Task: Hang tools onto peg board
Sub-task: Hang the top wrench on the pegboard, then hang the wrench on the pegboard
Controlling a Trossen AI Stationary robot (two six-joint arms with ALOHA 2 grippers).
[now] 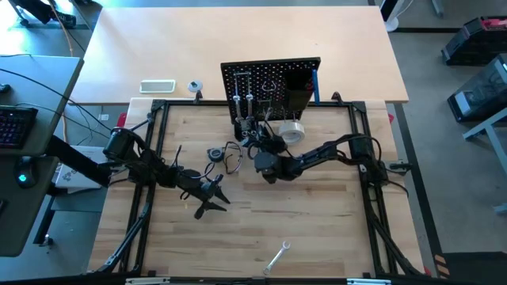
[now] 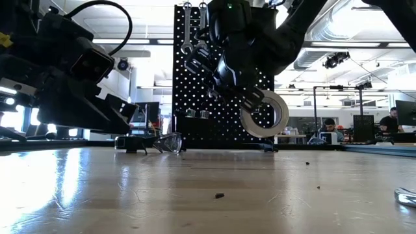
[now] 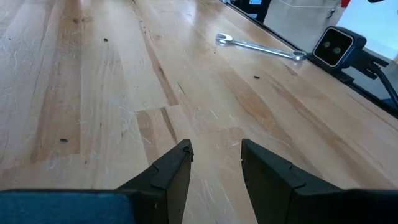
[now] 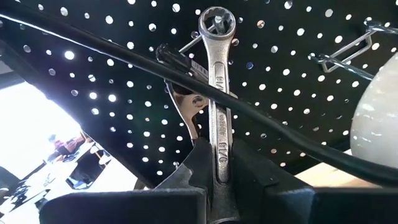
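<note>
A: Where was the right gripper (image 4: 217,177)?
B: At the peg board (image 1: 271,79), clamped on a wrench (image 4: 217,87) whose ring end sat over a hook (image 4: 208,30).
A: And the left gripper (image 3: 216,163)?
B: Above the table (image 1: 317,237), fingers apart, holding nothing; another wrench (image 3: 258,46) lay near the table's edge.

Only candidate text: stamped size marking on the shank of the silver wrench (image 4: 219,106) hanging on a peg board (image 4: 124,74) hook, seen in the right wrist view. Characters look like a fraction, maybe "9/16", not sure. Same wrench in the low view (image 2: 196,65): marking unreadable. White flat device (image 1: 157,85) beyond the table: no legible label. Nothing else readable.
</note>
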